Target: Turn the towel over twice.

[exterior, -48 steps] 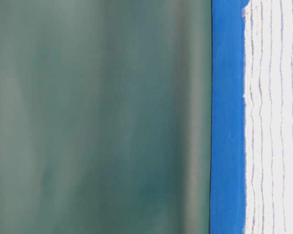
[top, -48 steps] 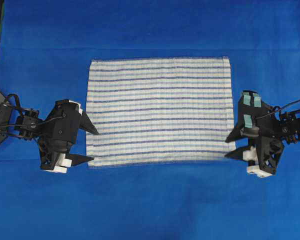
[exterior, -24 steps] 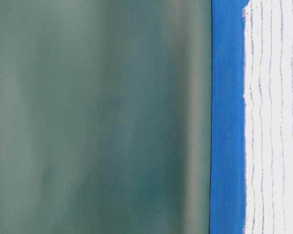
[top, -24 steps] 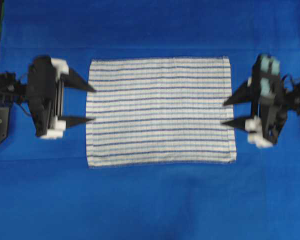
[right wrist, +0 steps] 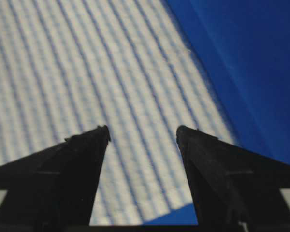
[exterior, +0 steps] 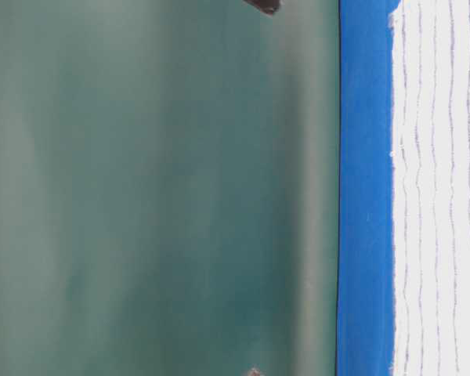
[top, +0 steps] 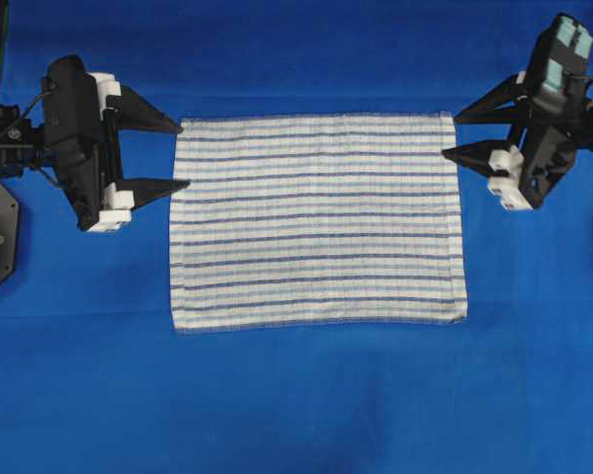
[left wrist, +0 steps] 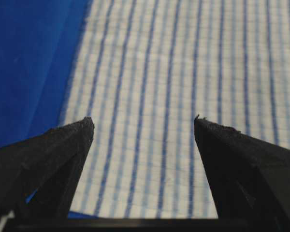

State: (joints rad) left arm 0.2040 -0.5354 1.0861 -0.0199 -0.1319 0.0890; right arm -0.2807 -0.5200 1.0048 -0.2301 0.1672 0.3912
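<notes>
Where jaws gape at its far corners — towel (top: 316, 219), flat, ungripped.

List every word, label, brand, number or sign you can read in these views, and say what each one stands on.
There are none.
The towel carries stripes and a faint grid, no lettering.
The left gripper and right gripper bear white blocks, the right one also pale green tape patches, all blank.
The blue table covering is plain.

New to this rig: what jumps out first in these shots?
The striped white towel lies flat and square in the middle of the blue table covering. Flanking its far corners in the overhead view, the left gripper and right gripper both stand open, fingertips aimed inward at the cloth's side edges, neither holding it.
</notes>
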